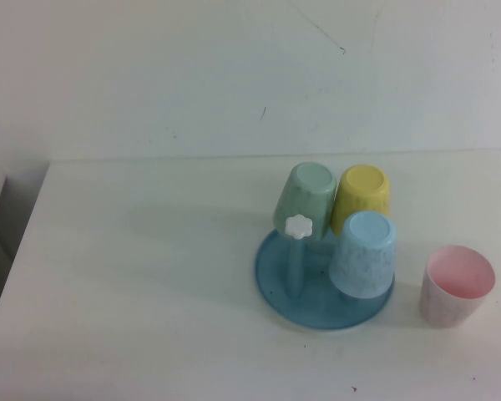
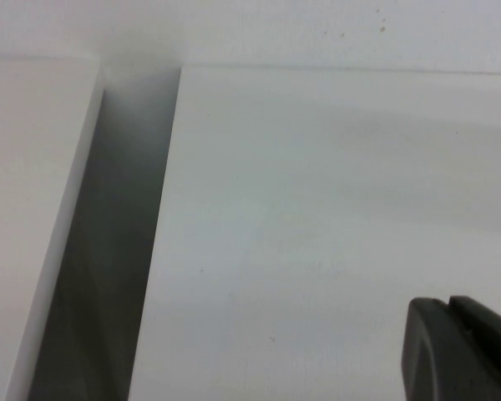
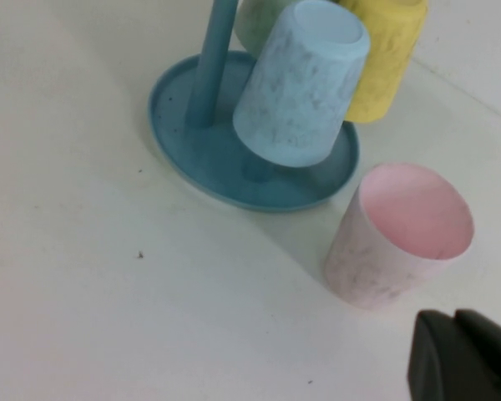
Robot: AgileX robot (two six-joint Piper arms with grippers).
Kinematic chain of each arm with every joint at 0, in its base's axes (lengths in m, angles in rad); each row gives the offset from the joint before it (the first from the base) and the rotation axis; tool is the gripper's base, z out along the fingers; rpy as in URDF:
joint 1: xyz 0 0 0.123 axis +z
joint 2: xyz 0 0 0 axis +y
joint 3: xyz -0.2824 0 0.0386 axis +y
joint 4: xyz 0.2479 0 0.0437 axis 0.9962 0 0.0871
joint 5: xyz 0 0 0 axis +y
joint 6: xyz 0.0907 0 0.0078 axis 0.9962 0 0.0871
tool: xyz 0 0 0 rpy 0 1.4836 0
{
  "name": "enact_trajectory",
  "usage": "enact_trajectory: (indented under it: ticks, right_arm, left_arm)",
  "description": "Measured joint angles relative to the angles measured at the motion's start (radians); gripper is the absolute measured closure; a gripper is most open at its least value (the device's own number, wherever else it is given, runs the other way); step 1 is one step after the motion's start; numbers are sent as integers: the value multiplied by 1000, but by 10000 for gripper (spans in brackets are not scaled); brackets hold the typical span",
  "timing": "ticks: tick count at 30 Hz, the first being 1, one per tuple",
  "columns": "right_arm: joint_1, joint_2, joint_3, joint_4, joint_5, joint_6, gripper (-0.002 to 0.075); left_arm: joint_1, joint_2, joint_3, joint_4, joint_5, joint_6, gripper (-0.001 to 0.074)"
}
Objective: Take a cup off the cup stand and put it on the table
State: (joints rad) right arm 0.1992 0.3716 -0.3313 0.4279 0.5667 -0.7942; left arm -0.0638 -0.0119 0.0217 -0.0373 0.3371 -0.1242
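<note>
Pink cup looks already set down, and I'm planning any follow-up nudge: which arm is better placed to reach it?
Right, probably. The right gripper is held well above and short of the pink cup, which stands upright on the table right of the stand. The left gripper is by the table's far-left edge.

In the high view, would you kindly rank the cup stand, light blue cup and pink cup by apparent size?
1. Cup stand
2. Light blue cup
3. Pink cup, slightly smaller-looking, though that gap is unsure.
Neither tool shows there.
</note>
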Motion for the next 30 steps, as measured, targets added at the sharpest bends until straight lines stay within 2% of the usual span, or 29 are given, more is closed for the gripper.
enact_trajectory:
  ticks: [7, 12, 16, 21, 26, 30]
  right_arm:
    - [0, -19, 34, -31, -168, -32, 728]
    - [0, -120, 94, -136, -289, 138, 728]
    - [-4, -236, 182, -265, -375, 337, 729]
    - [-81, -348, 286, -322, -412, 490, 729]
    - [-195, -382, 354, -341, -418, 513, 729]
    - [-239, -384, 359, -344, -390, 517, 729]
  left_arm:
    - [0, 0, 0, 1, 0, 0, 737]
    - [0, 0, 0, 1, 0, 0, 737]
    - [0, 0, 0, 1, 0, -1, 737]
    - [0, 0, 0, 1, 2, -1, 737]
    - [0, 0, 0, 1, 2, -5, 737]
    - [0, 0, 0, 1, 2, -5, 737]
